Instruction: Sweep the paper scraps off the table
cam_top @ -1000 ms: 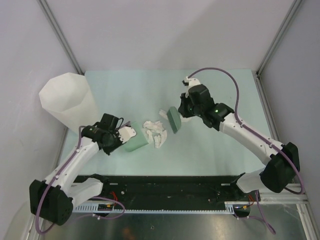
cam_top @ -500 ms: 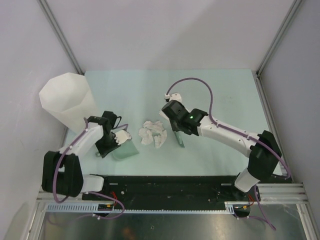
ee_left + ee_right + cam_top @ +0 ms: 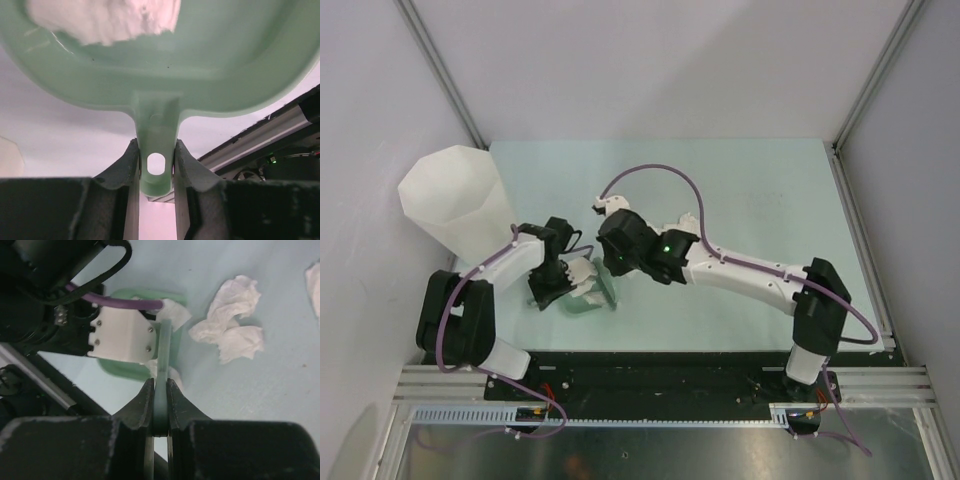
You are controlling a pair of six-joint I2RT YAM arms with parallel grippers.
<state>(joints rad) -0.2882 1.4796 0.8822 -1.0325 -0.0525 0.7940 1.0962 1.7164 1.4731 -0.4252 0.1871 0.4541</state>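
My left gripper [image 3: 560,283] [image 3: 156,152] is shut on the handle of a small green dustpan [image 3: 582,303] [image 3: 210,60] resting on the table [image 3: 750,180]. A white paper scrap [image 3: 105,17] lies inside the pan. My right gripper [image 3: 612,262] [image 3: 160,386] is shut on a thin green sweeping board [image 3: 163,347], held on edge at the pan's mouth. White scraps [image 3: 582,271] show at the pan in the top view. In the right wrist view, crumpled paper scraps [image 3: 227,315] lie on the table beside the board, outside the pan; in the top view the right arm hides them.
A tall translucent white faceted bin [image 3: 455,200] stands at the table's left, just behind the left arm. The black front strip [image 3: 650,370] runs along the near edge. Another scrap edge [image 3: 314,282] shows at the right border of the right wrist view.
My right arm has swept left with the board, pushing scraps up to and into the dustpan. The left gripper and pan lowered slightly.
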